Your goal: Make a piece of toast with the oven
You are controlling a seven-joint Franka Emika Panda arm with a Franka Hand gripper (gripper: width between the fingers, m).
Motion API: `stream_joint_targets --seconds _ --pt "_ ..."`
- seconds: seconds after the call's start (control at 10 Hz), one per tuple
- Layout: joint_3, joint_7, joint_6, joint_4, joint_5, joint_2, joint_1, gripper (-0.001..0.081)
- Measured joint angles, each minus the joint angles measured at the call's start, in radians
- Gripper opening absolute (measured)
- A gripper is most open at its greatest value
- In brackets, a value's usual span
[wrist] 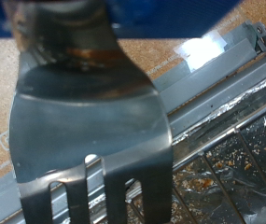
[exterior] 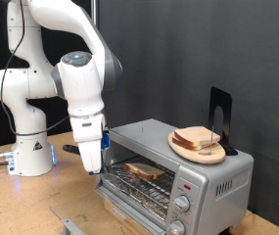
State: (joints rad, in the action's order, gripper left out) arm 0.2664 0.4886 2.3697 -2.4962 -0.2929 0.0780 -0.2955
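Note:
The silver oven (exterior: 217, 178) stands at the exterior view's right with its door open. One slice of toast (exterior: 144, 169) lies on the wire rack inside. My gripper (exterior: 93, 166) hangs pointing down just beyond the oven's left end, level with the opening. In the wrist view a broad metal fork (wrist: 86, 121) with flat tines fills most of the picture. Its neck runs up into the hand, and the gripper is half open. Below the tines show the oven's rack (wrist: 240, 163) and a foil-lined tray.
A round wooden plate (exterior: 181, 149) with more bread slices (exterior: 198, 140) sits on the oven's roof beside a black upright stand (exterior: 220, 113). Knobs (exterior: 183, 204) face the front right. The arm's base (exterior: 31, 152) stands on the wooden table (exterior: 22, 208) at the left.

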Motion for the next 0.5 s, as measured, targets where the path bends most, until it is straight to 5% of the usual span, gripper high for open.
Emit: stream_joint_targets --seconds 0.5 --pt "0.011 0.0 -0.001 -0.001 -0.001 -0.004 0.0 0.0403"
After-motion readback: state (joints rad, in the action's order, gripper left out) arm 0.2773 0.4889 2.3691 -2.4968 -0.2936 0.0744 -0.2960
